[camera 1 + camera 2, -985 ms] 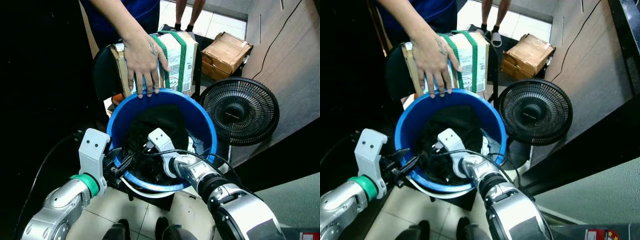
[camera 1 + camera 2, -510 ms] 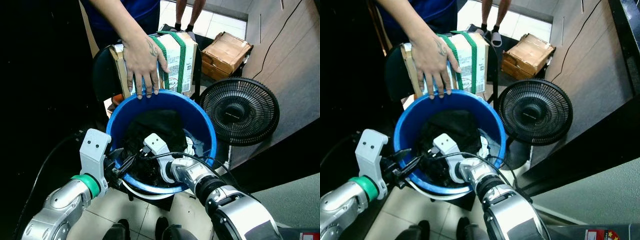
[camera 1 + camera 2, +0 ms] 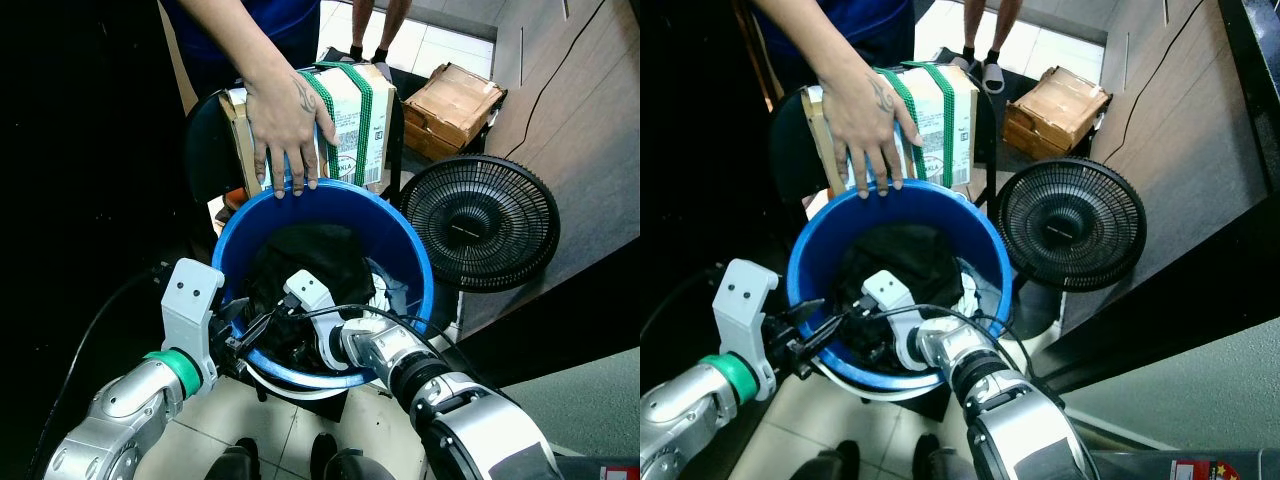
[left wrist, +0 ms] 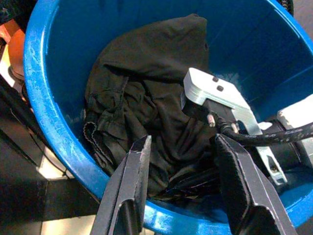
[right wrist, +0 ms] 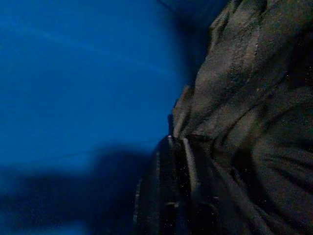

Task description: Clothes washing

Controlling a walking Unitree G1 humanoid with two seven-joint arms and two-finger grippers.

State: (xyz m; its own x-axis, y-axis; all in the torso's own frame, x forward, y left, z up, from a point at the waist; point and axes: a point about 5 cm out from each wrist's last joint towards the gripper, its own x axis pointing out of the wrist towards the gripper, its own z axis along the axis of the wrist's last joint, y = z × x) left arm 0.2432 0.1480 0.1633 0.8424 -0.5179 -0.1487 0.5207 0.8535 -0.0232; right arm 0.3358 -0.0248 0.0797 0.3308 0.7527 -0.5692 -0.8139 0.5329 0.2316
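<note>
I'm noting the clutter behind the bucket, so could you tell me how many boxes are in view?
2. A green-strapped box stands right behind the bucket, beside the person's hand. A brown box lies farther back on the floor, behind the fan. Others may be hidden.

My right gripper (image 4: 195, 181) is down inside the bucket (image 3: 410, 255) among the clothes (image 3: 318, 250); my left gripper (image 3: 250, 335) sits at its near-left rim, a person's hand (image 3: 287, 120) on the far rim
</note>
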